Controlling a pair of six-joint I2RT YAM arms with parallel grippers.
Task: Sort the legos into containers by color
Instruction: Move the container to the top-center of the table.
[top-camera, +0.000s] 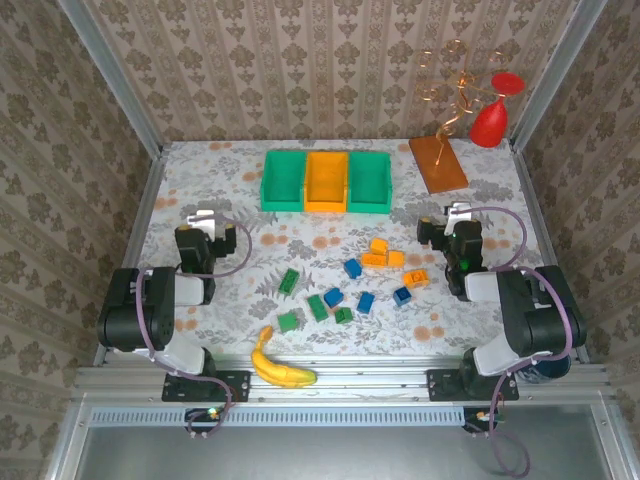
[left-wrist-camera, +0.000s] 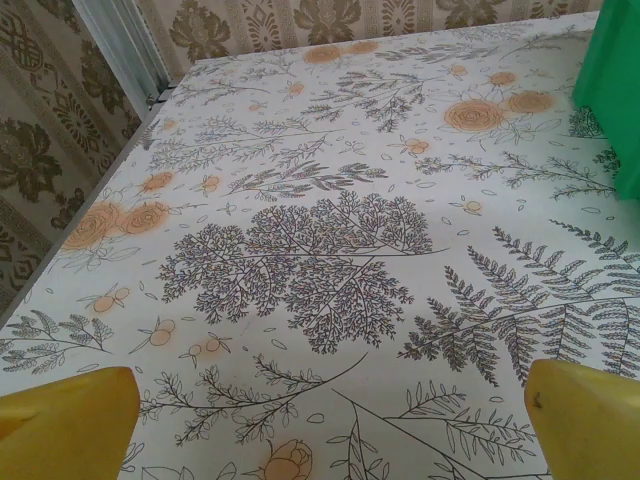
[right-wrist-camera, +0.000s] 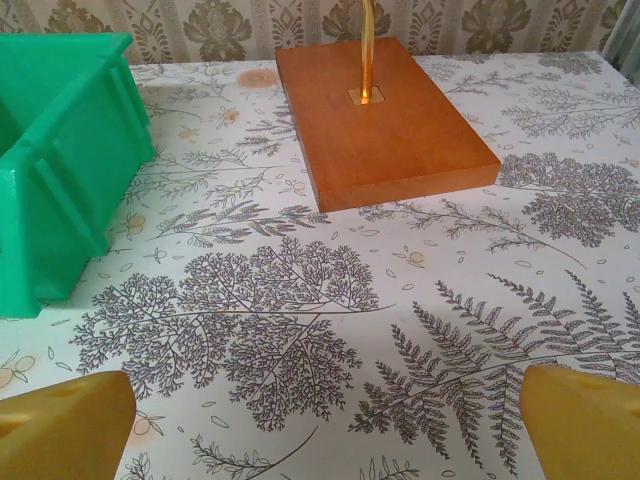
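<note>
At mid-frame the legos (top-camera: 345, 290) lie unsorted, so I hold left gripper (top-camera: 205, 216) and right gripper (top-camera: 455, 213) spread wide, empty, ready.

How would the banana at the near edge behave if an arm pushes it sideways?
The banana is curved and lies flat on the table, so it would probably pivot or slide rather than roll. The printed table cover looks smooth, so it likely slides easily. Its even, glossy yellow hints at a plastic prop, light and stiff, but that's unconfirmed.
</note>
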